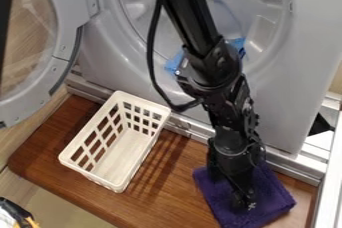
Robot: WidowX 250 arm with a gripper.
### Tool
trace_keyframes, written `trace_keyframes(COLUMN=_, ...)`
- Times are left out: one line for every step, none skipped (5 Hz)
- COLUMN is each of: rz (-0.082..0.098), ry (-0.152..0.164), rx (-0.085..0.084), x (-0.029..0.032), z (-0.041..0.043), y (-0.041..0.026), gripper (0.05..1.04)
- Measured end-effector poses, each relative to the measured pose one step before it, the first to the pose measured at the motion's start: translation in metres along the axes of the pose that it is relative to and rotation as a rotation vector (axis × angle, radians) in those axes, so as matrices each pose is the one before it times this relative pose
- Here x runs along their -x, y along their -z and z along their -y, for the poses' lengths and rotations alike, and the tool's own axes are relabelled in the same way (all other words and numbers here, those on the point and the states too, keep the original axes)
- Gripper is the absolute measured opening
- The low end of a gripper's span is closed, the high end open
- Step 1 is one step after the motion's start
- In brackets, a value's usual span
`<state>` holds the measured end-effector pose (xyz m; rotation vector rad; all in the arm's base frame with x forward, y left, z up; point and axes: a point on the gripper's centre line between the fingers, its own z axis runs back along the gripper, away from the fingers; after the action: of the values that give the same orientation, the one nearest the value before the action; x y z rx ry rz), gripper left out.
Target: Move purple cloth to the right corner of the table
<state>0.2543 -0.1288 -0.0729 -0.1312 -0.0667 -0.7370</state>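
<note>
My gripper (242, 203) hangs low over the purple cloth (270, 194), at the lower right of the camera view. The cloth lies spread on the right part of the brown wooden table (170, 192), with its edges showing to the left and right of the gripper. The arm hides the middle of the cloth, and whether the gripper holds any of it is unclear.
A white plastic basket (119, 189) stands on the table left of the arm. Behind is a grey washing machine with its round door (63, 32) swung to the left. Blue cloth (175, 62) lies inside the drum. A metal frame borders the table's back and right.
</note>
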Motion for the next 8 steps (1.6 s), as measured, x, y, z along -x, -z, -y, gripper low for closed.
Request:
trace_keyframes(rz=-0.001, ry=0.0184, rx=0.0041, x=0.00102, z=0.00497, y=-0.00016, gripper=0.999)
trace_keyframes(rz=-0.0021, ry=0.0087, rx=0.0008, x=0.00211, z=0.00261, y=-0.00067, gripper=0.999)
trace_keyframes(rz=-0.0054, ry=0.0222, rx=-0.0069, x=0.00065, z=0.00266, y=0.00089, gripper=0.999)
trace_keyframes(rz=0.0018, ry=0.0024, rx=-0.0026, x=0.00238, z=0.00155, y=-0.0009, gripper=0.999)
trace_keyframes(rz=0.0028, ry=0.0056, rx=-0.0045, x=0.00381, z=0.00396, y=-0.00458, gripper=0.999)
trace_keyframes(rz=0.0208, ry=0.0015, rx=-0.0133, x=-0.00042, z=0.0009, y=-0.00947, gripper=0.999)
trace_keyframes(rz=0.0373, ry=0.0025, rx=-0.024, x=-0.00324, z=-0.00122, y=-0.01439, gripper=0.999)
trace_keyframes(rz=0.0326, ry=0.0072, rx=-0.0182, x=-0.00383, z=-0.00152, y=-0.01238, gripper=0.999)
